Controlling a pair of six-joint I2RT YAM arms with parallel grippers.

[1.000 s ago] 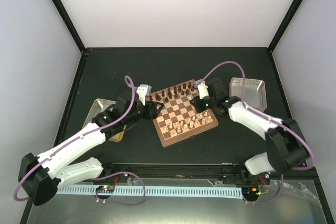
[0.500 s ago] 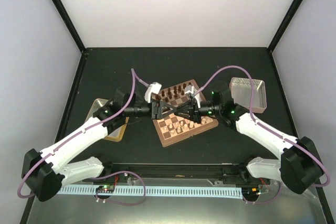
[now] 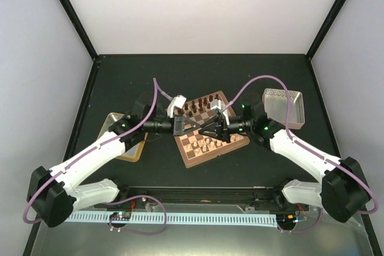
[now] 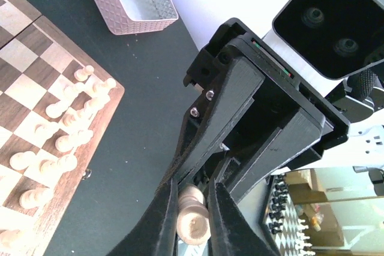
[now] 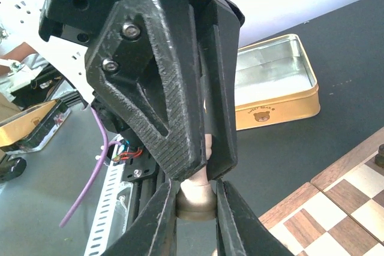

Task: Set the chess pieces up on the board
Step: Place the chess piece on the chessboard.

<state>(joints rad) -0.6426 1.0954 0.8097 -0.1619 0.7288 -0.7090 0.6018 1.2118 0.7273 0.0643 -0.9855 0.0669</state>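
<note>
A cream chess piece (image 5: 196,203) hangs in the air above the board (image 3: 192,159), gripped from both sides. My right gripper (image 5: 197,189) is shut on its round base. My left gripper (image 4: 193,195) is shut on the same piece (image 4: 193,223) higher up, pointing head-on at the right one. In the top view the two grippers meet tip to tip (image 3: 201,127) over the board's middle. More cream chess pieces (image 3: 207,143) stand in the near rows, and dark chessmen (image 3: 201,105) fill the far rows.
A gold tin (image 5: 276,85) lies left of the board, partly under my left arm (image 3: 96,154). A pale patterned tray (image 3: 285,106) sits at the board's right. The table's front rail (image 3: 198,217) runs between the arm bases.
Both arms swung in from the board's sides and met over it. The left gripper, open half a second ago, has shut on the piece held by the right gripper.
</note>
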